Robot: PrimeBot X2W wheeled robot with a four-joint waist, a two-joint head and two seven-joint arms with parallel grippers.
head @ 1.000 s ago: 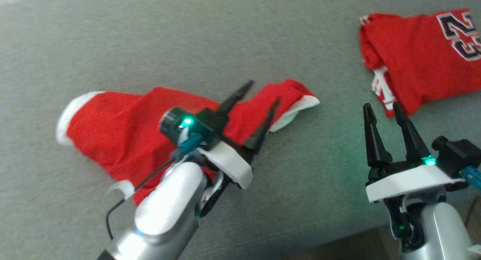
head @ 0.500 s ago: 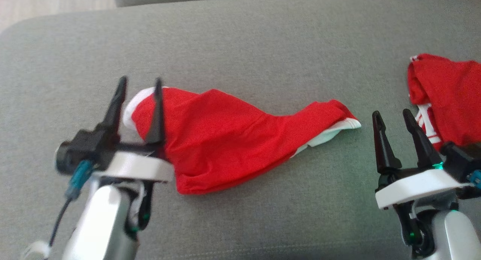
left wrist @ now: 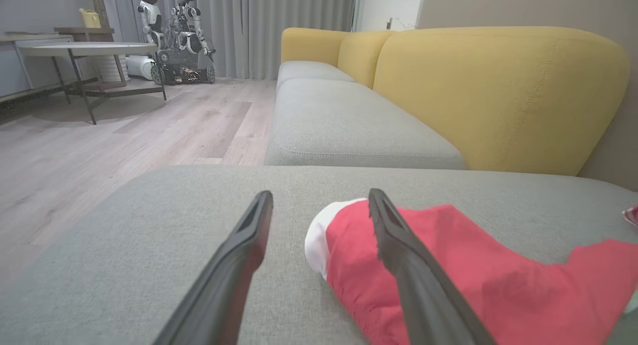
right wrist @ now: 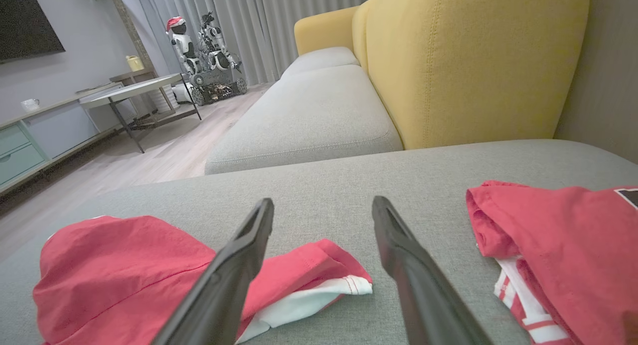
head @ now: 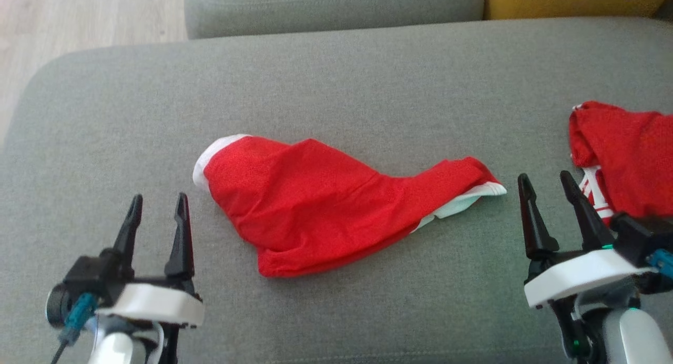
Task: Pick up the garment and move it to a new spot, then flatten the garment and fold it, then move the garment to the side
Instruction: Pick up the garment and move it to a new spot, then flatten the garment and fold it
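Head view: a red garment (head: 315,206) lies crumpled in the middle of a grey woven sofa cushion (head: 336,80), between the two grippers and touched by neither. Its cloth has a fine mesh look. A white band rims its rounded left end, and its right end narrows to a flap that shows a white underside with thin red lines at the edge.

The left gripper (head: 159,198) hangs over the near left of the cushion, clear of the garment's left end. Its two long dark tapered fingers are spread a moderate gap apart with nothing between them. The right gripper (head: 543,176) is at the near right, just beyond the garment's narrow end, and its fingers are parted about as widely and are likewise empty.

A red jersey (head: 625,153) is bunched at the far right edge, beside the right gripper, with white trim striped in red. In the right wrist view a dark-outlined mark sits at the jersey's cut-off edge and cannot be read.

A second grey cushion lies beyond, with a yellow padded backrest (head: 568,1) along the right and a pale wood floor (head: 79,17) to the left. Across the room, in the right wrist view, another robot (right wrist: 179,41) in a red hat stands by grey curtains, near a low table (right wrist: 129,88).
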